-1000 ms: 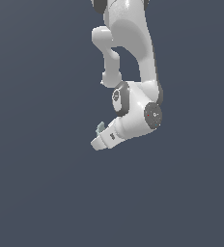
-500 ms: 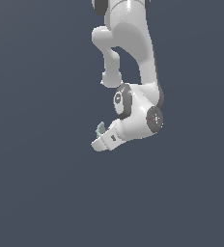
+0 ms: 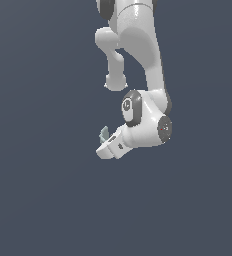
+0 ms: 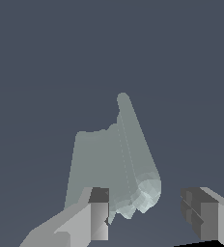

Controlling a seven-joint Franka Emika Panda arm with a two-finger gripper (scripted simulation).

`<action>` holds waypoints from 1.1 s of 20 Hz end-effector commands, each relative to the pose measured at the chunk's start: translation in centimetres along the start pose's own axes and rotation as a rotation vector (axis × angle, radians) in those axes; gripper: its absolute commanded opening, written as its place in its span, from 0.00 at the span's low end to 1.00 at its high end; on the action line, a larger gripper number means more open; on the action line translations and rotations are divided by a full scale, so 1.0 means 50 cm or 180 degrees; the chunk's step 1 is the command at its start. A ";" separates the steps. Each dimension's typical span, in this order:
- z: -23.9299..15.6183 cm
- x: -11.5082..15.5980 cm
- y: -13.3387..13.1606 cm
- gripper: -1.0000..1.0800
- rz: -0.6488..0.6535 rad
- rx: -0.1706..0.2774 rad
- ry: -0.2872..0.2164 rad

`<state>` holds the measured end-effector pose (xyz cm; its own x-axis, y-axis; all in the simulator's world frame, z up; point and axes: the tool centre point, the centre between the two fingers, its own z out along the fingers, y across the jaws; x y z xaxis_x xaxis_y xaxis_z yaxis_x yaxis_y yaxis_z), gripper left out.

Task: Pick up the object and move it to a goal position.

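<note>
A white Franka Panda arm (image 3: 138, 55) hangs down from the top of the exterior view against a flat slate-grey background, its wrist bent so that the claw (image 3: 104, 145) points toward the exterior view's left. A small pale grey-green object (image 3: 104, 133) shows just beside the claw's tip, partly hidden by the white hand body.

In the wrist view, the same object (image 4: 115, 164) fills the middle of the frame: a translucent, pale green shape with a flat, sheet-like part joined to a long rounded ridge that ends in a faceted, bulbous lump near the claw. The claw (image 4: 150, 214) stands spread apart, its two grey-tipped fingers (image 4: 98, 212) set wide. One finger overlaps the object's lower edge, though whether it touches cannot be told; the other finger (image 4: 203, 212) stands clear of it, with plain grey background visible between them. The object sits off-centre in the gap, toward the first finger. No surface edge can be made out in either view.
</note>
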<state>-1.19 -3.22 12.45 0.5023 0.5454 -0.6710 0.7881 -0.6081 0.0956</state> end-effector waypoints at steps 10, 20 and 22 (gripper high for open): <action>0.000 -0.004 0.006 0.62 -0.0243 -0.0103 -0.0261; 0.053 -0.010 0.007 0.62 -0.0257 -0.0106 -0.0273; 0.059 -0.011 0.007 0.62 -0.0257 -0.0106 -0.0273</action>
<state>-2.14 -5.27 10.84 0.4057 0.5390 -0.7382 0.8363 -0.5448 0.0619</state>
